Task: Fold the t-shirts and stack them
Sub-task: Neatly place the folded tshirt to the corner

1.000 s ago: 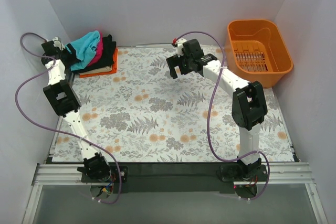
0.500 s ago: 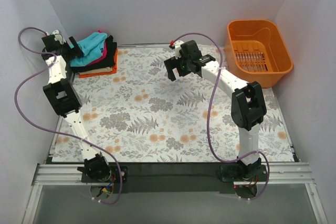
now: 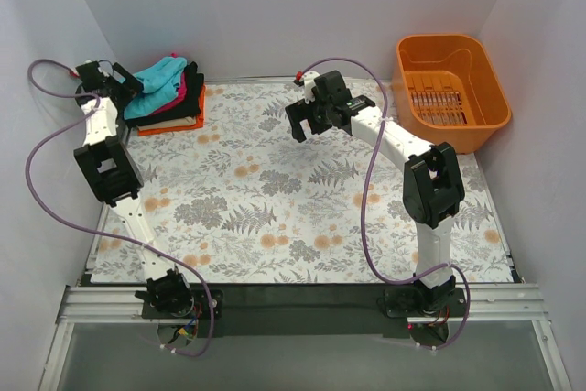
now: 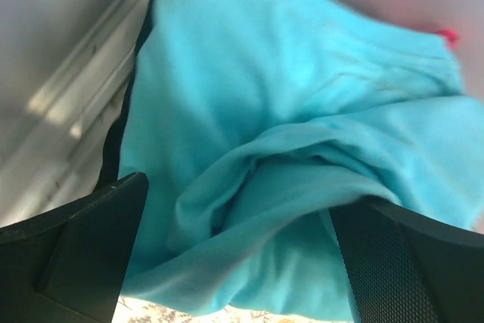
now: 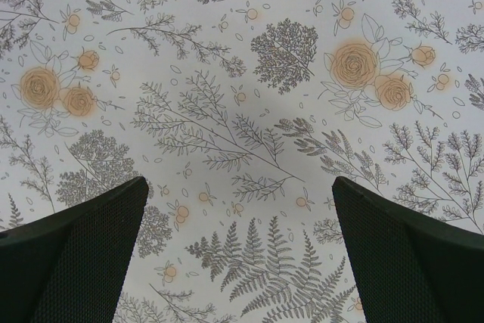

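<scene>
The t-shirts lie in a stack at the far left corner of the table. A rumpled teal t-shirt (image 3: 156, 75) (image 4: 302, 111) is on top, over a magenta-pink t-shirt (image 3: 176, 98), a black t-shirt (image 3: 189, 101) and an orange t-shirt (image 3: 172, 124). My left gripper (image 3: 122, 81) (image 4: 238, 255) stands open at the stack's left edge. Its fingers (image 4: 76, 255) are wide apart, with a loose teal fold lying between them, unclamped. My right gripper (image 3: 307, 122) (image 5: 238, 251) hangs open over the middle of the far table, with nothing between its fingers.
An orange plastic basket (image 3: 453, 89) stands at the far right corner. The floral tablecloth (image 3: 293, 208) (image 5: 227, 73) covers the table. The left wall runs close beside the left arm and the stack.
My left gripper has opened and let go of the teal t-shirt, which has settled onto the stack. The left wrist moved up a little. The right gripper barely moved.
</scene>
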`<state>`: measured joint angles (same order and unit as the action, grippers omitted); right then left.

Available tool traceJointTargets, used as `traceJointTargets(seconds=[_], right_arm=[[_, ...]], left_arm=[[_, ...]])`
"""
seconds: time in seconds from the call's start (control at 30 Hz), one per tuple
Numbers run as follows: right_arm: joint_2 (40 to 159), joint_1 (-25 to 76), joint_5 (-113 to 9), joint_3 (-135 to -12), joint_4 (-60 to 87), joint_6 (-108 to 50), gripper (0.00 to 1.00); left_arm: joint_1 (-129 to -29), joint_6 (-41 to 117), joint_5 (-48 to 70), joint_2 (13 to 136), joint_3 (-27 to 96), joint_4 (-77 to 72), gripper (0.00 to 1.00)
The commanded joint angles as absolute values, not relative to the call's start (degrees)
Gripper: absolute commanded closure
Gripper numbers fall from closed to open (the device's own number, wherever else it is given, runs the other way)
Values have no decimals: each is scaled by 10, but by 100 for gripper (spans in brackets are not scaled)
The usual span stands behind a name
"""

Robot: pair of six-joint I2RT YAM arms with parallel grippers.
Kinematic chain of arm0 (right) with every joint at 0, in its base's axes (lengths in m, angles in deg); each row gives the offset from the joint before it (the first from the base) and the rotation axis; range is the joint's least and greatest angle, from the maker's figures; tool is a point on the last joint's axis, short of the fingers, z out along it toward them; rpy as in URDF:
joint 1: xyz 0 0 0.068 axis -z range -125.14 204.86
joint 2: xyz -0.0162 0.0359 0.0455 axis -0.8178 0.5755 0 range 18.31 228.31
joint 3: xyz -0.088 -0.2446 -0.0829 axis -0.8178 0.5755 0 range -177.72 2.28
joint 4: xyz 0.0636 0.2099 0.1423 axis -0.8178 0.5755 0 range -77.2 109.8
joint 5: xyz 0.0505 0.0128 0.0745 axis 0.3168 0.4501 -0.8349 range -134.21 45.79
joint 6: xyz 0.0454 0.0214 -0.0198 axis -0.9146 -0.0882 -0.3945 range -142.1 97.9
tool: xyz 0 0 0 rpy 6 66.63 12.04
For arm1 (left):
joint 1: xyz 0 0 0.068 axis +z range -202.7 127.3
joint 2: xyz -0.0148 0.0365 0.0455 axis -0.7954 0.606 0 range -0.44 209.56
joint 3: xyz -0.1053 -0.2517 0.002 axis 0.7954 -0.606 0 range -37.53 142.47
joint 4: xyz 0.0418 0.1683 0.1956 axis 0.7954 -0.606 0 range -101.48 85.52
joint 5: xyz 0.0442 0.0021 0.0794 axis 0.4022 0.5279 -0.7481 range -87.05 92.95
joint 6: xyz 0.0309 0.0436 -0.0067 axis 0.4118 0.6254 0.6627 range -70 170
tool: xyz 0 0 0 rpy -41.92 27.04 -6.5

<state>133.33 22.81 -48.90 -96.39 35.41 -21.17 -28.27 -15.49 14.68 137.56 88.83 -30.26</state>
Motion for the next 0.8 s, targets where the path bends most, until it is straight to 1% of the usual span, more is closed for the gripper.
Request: traceJointTargets(seconds=[0.0, 0.07, 0.17, 0.27, 0.37, 0.43, 0.47, 0.53, 0.6, 0.67, 0.7, 0.77], right_arm=[[1321, 226, -496, -969, 352, -205, 2], [1321, 227, -498, -969, 352, -205, 2], [1322, 226, -501, -971, 352, -205, 2], [1321, 226, -502, -972, 353, -204, 2], [1320, 226, -508, -974, 354, -205, 2], [1321, 226, -509, -976, 356, -205, 2], [1320, 226, -509, -977, 357, -205, 2], [1317, 226, -507, -977, 356, -203, 2], [1315, 226, -503, -977, 356, -203, 2], [1312, 226, -501, -975, 356, -199, 2], [1310, 227, -504, -971, 356, -199, 2], [1308, 226, -505, -969, 357, -200, 2]], left_arm=[[-276, -265, 97, 1333, 860, -318, 2], [-275, -297, 90, 1324, 845, -316, 2], [-276, -288, 85, 1304, 844, -311, 2], [-280, -259, 17, 1255, 813, -294, 2], [-286, -226, -28, 1212, 790, -292, 2], [-296, -163, -65, 1209, 800, -310, 2], [-300, -148, -94, 1211, 808, -345, 2], [-300, -118, -105, 1221, 830, -382, 2], [-300, -97, -85, 1225, 843, -438, 2], [-302, -32, -4, 1213, 845, -453, 14], [-306, -6, 77, 1203, 839, -453, 16], [-326, 42, 113, 1176, 824, -447, 43]])
